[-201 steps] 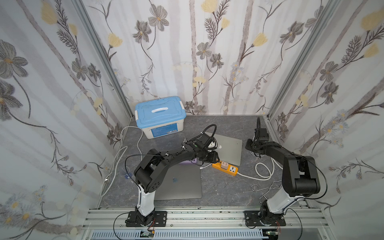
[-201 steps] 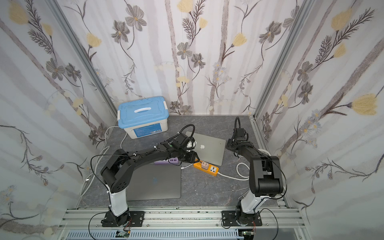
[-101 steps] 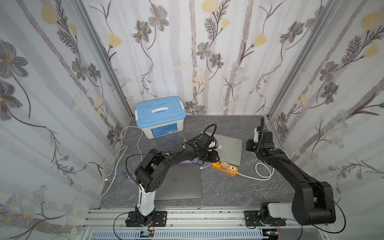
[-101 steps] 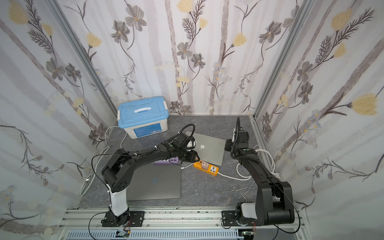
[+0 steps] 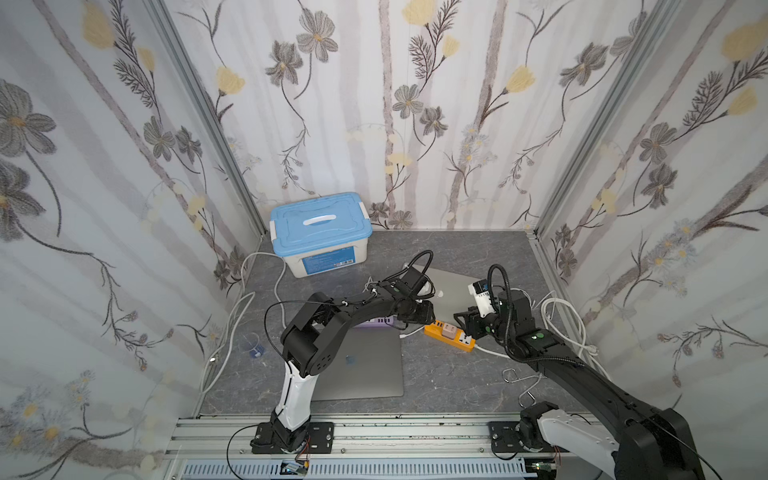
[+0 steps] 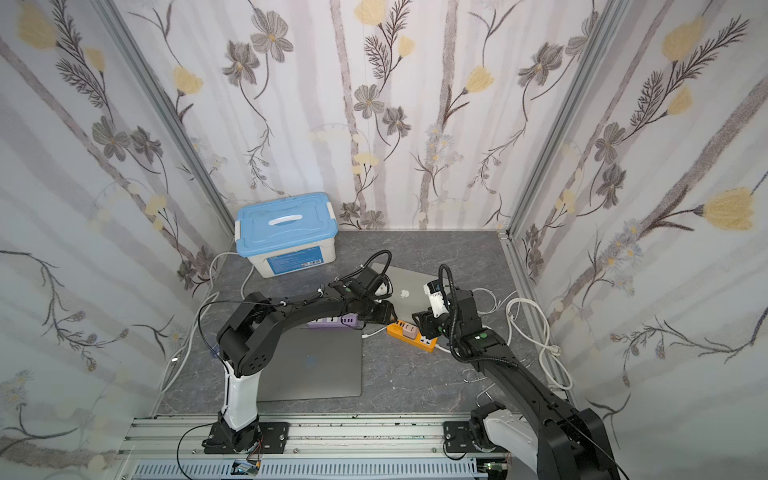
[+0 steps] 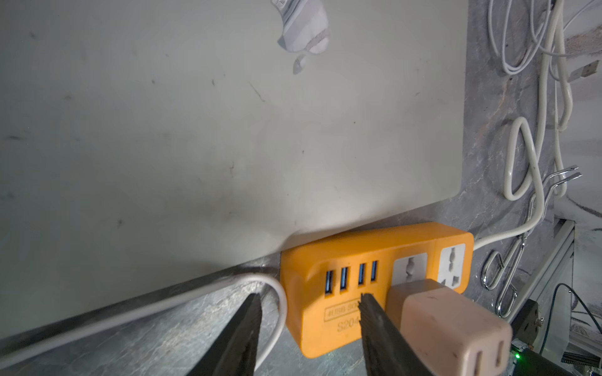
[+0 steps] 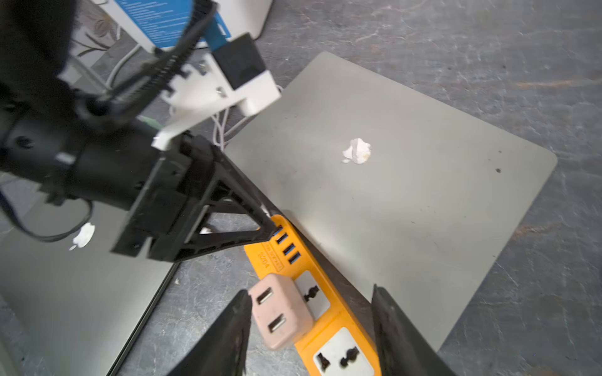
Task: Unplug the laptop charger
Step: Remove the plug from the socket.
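Two closed laptops are counted, a silver laptop point(image 5: 453, 286) just behind the orange power strip point(image 7: 374, 242) and a grey laptop point(image 5: 374, 361) off its USB end, with one purple strip point(image 6: 332, 321), one blue-lidded box point(image 5: 320, 232) and one beige charger point(image 8: 280, 312), seated in the orange strip's socket beside four blue USB ports point(image 7: 350, 280). The left pincer point(image 7: 311, 294) is held half spread, one finger on that strip's USB end, and the right pincer point(image 8: 309, 299) is open above and to the right of the charger, unclamped. The purple strip is shown only in both top views, the ports only in the wrist views.

Top views high, steeply downward; wrist views close, both on power strip point(image 7: 374, 247)
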Motion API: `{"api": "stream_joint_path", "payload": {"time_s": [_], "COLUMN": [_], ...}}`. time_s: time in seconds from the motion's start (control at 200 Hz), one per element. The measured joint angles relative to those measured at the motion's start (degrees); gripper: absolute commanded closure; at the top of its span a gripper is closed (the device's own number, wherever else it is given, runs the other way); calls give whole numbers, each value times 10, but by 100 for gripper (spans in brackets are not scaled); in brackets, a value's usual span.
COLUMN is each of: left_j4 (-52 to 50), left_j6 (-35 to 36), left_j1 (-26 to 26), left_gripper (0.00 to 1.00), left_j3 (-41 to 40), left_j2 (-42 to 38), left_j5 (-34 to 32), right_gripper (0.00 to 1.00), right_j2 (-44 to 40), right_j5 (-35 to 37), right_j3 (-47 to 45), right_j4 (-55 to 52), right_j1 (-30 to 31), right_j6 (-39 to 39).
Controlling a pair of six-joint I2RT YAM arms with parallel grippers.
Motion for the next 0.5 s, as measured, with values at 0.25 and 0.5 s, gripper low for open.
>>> {"api": "stream_joint_path", "payload": {"time_s": [0.25, 0.5], "left_j4": [-3, -2], "left_j6": [-1, -10], "left_j1": [0, 0], "left_gripper": [48, 48], "left_j3": [-12, -22], "left_j2": [2, 2], "left_j5": [3, 14], "right_gripper": [42, 46], "right_j2": [38, 96], "right_j5": [6, 64], "right_j3": [53, 100], "right_j4": [-31, -91], "right_j1": [45, 72], "right_j6": [-62, -130]}}
